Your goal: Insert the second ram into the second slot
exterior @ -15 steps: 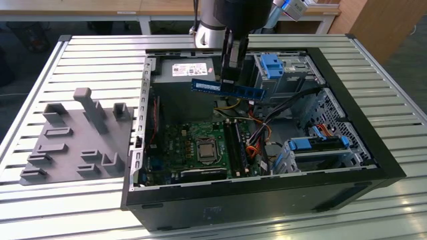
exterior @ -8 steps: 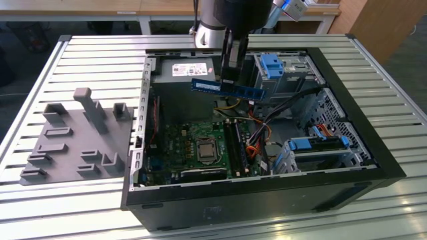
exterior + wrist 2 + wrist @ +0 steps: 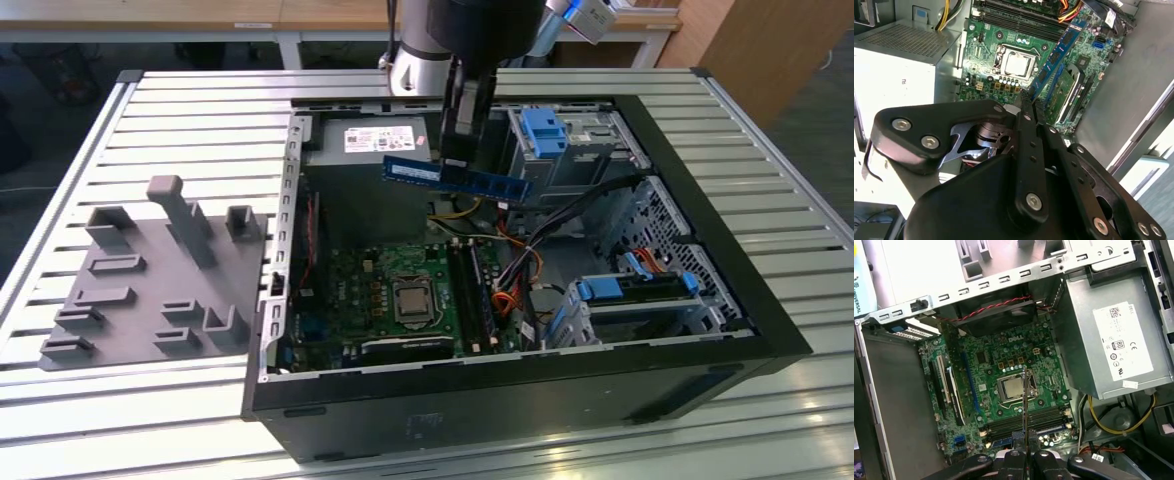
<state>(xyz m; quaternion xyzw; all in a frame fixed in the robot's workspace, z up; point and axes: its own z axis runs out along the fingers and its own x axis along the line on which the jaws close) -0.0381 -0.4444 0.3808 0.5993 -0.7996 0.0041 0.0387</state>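
Overhead, the claw [image 3: 458, 158] pinches the second ram [image 3: 497, 184] well above the motherboard [image 3: 380, 285].

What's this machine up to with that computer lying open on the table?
A robot arm is working on the open computer case. Its fingers are shut on a thin blue memory stick, the second ram, and hold it in the air above the green motherboard. The stick is not yet seated in a slot.
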